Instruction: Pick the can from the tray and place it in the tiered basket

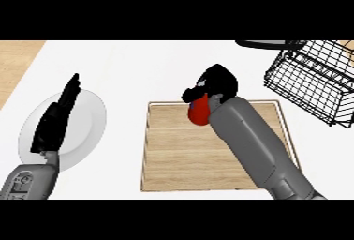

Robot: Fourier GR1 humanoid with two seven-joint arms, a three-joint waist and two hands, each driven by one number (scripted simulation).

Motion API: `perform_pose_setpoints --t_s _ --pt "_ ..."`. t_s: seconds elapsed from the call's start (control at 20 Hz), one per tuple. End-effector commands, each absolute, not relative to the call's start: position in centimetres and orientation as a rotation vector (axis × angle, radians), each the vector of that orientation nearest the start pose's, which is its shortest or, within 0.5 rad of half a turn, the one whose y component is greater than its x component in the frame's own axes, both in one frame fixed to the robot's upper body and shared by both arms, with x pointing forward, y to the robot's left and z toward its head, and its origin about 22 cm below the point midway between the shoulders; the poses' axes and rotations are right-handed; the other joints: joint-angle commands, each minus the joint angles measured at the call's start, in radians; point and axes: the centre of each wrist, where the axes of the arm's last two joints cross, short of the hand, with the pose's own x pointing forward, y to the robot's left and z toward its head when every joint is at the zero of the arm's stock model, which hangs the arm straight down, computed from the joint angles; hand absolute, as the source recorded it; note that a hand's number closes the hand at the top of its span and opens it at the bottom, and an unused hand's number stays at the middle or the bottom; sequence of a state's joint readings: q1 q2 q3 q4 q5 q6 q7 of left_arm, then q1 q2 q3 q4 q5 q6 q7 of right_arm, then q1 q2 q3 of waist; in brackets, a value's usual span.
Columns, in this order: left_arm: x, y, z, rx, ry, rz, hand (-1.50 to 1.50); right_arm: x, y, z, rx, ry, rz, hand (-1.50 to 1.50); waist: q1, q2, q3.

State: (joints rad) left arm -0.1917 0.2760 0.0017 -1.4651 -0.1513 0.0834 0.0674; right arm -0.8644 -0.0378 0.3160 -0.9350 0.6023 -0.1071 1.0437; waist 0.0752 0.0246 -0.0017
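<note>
The right hand [216, 84] was curled round the red cylindrical can [198, 111], near the far edge of the pale wooden tray [173, 154]. The black wire tiered basket [311, 79] lay to its right (nearer this hand), while the left hand [59, 117] rested flat-fingered over the white round plate [93, 117].

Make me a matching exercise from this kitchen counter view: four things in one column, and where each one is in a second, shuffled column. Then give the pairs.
Things:
1. red can
2. white plate
3. wooden tray
4. black wire basket

Places:
A. far right of the counter, beyond the tray
B. in the middle, under the right forearm
C. held in the right hand, above the tray's far part
D. at the left, under the open left hand

Pairs: 1-C, 2-D, 3-B, 4-A
</note>
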Motion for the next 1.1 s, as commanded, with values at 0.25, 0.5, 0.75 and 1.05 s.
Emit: perform_pose_setpoints --t_s 0.25,0.5,0.75,1.05 --pt "29.2 28.0 4.5 0.390 -1.570 -0.287 0.00 42.1 -5.2 16.2 -1.140 -1.200 0.171 1.50 -0.011 -0.012 -0.001" --pt "27.9 28.6 2.8 0.401 -1.537 -0.267 0.00 43.7 -5.4 19.8 -1.307 -1.287 0.072 1.50 -0.022 -0.016 0.000" --pt "29.1 29.1 4.6 0.418 -1.565 -0.258 0.00 45.2 -6.4 24.8 -1.480 -1.193 0.105 1.50 -0.046 -0.021 0.000" --pt "28.0 29.1 3.3 0.417 -1.519 -0.248 0.00 45.6 -7.6 29.7 -1.479 -1.156 0.127 1.50 -0.056 -0.024 0.001"
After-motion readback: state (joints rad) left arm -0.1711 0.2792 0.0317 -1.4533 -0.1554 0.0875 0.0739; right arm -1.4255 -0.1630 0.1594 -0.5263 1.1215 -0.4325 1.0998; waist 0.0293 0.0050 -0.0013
